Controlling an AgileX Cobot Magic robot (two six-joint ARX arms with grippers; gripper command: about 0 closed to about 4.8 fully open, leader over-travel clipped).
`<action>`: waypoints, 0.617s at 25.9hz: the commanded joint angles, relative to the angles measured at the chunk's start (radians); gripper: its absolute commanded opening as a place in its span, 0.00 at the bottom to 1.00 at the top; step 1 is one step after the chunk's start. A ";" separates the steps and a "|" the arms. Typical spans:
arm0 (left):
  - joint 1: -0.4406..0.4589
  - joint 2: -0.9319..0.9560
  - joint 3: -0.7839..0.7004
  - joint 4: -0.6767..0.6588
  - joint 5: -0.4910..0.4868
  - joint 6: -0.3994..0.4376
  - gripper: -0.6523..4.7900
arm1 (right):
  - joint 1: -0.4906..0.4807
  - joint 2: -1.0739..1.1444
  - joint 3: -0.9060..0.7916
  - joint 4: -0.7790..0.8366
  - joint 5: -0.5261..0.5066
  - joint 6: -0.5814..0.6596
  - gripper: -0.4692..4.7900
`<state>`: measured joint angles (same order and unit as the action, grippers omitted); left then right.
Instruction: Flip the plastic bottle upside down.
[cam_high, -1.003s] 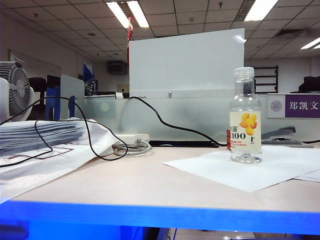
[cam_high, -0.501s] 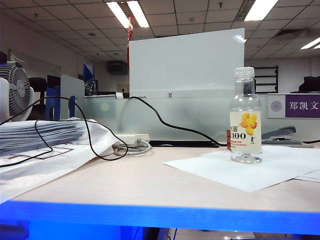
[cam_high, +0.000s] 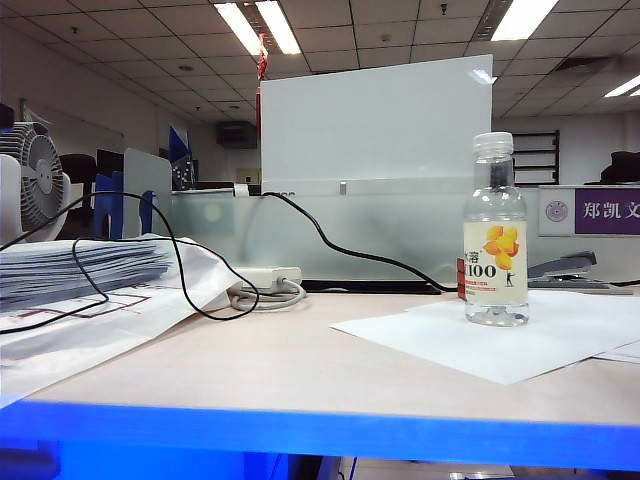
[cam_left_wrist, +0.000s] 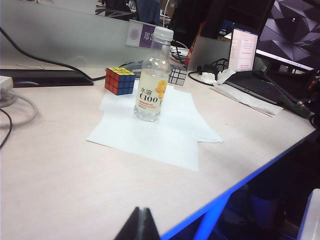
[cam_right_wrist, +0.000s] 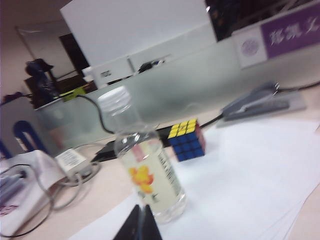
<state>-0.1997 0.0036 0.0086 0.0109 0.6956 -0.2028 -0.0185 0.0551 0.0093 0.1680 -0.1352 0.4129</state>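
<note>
The plastic bottle (cam_high: 495, 245) stands upright, cap up, on white paper (cam_high: 480, 335) on the counter (cam_high: 250, 370), untouched since a second ago. Our left end effector (cam_left_wrist: 141, 222) and right end effector (cam_right_wrist: 140, 222) are closed, empty, short of it; flipping hasn't begun.

Small clear plastic bottle (cam_high: 495, 244), ribbed clear cap on top, white label with orange fruit and "100", standing upright on white paper, well ahead of the closed left pincer (cam_left_wrist: 142, 224), just ahead of the closed right pincer (cam_right_wrist: 140, 223)
</note>
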 joint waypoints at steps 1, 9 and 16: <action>-0.001 -0.002 0.002 0.013 -0.002 0.000 0.11 | 0.002 0.129 -0.004 0.224 -0.022 -0.076 0.07; -0.001 -0.002 0.001 0.014 -0.030 0.005 0.11 | 0.016 0.692 0.183 0.450 -0.158 -0.216 0.18; -0.001 -0.002 0.002 0.019 -0.026 0.004 0.11 | 0.102 1.031 0.340 0.609 -0.204 -0.362 1.00</action>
<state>-0.2001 0.0036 0.0086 0.0116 0.6693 -0.2008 0.0746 1.0424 0.3237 0.7155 -0.3023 0.0971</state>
